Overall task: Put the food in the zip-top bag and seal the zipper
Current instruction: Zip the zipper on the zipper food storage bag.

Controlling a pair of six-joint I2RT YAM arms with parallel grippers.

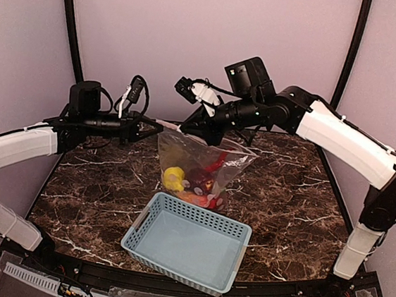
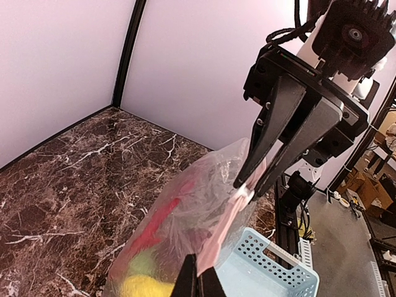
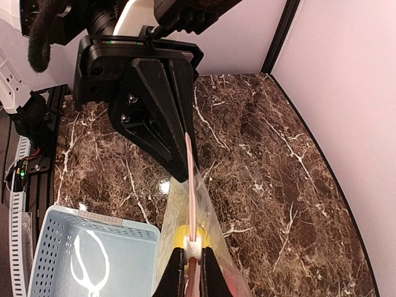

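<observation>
The food (image 1: 175, 178) sits inside the zip-top bag (image 1: 200, 164), held up by its mouth over the worktop (image 1: 292, 201), just beyond the basket (image 1: 199, 207), which holds nothing. My left fingers (image 2: 187, 279) pinch the zipper (image 3: 191, 179); my right fingers (image 3: 176, 275) pinch its white slider (image 3: 194, 248). Sealing remains, I judge; how far it's closed I cannot tell.

The top view looks down from high behind both arms, far enough to take in the whole table (image 1: 299, 202); the left wrist view sits close behind the left claw (image 2: 198, 281), facing the right claw (image 2: 250, 185) just ahead; the right wrist view sits close behind its own claw, facing back the opposite way; both wrist views share the zipper (image 3: 192, 198) strung between the claws; all three share the bag (image 1: 203, 163) and basket (image 1: 188, 243).
</observation>
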